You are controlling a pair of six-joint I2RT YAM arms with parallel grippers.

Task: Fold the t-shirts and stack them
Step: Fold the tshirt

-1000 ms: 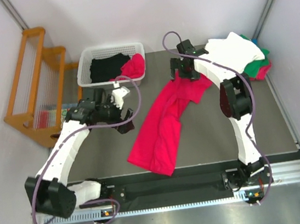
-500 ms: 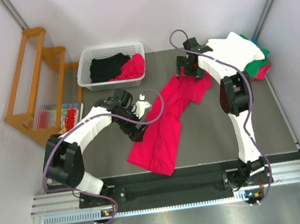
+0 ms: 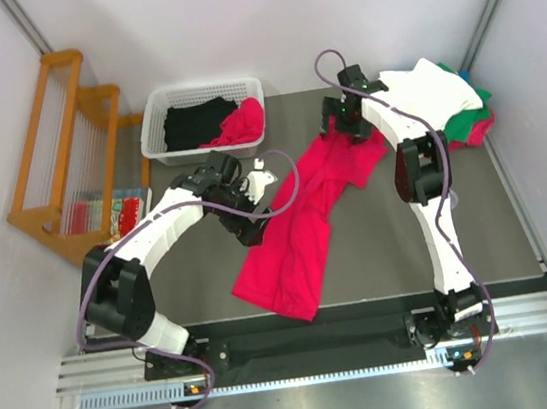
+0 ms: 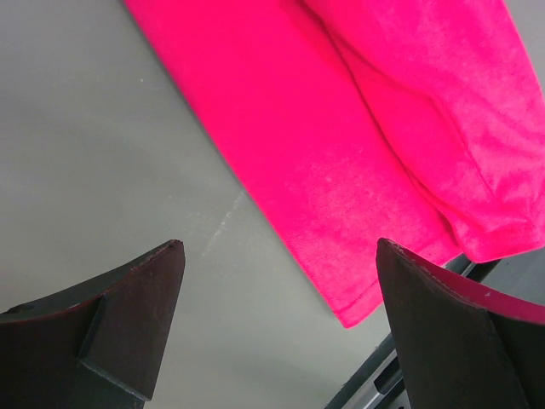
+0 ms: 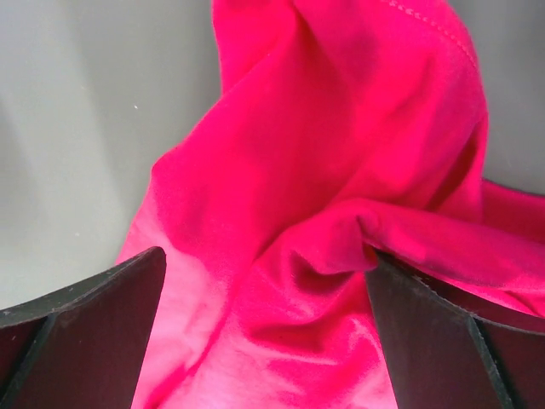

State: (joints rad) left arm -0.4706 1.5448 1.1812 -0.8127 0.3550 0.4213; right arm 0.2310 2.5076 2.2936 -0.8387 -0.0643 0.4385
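Holding a black t-shirt and a bunched red t-shirt side by side inside the white lattice basket at the table's far left. Lying crumpled and diagonal mid-table, the crimson t-shirt. Piled at the far right corner, a white t-shirt over a green t-shirt. Spread wide, gripping nothing: left gripper at the crimson cloth's left edge, right gripper above its bunched far end.

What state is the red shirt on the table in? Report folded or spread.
Spread, not folded: the red shirt lies long and rumpled across the table.
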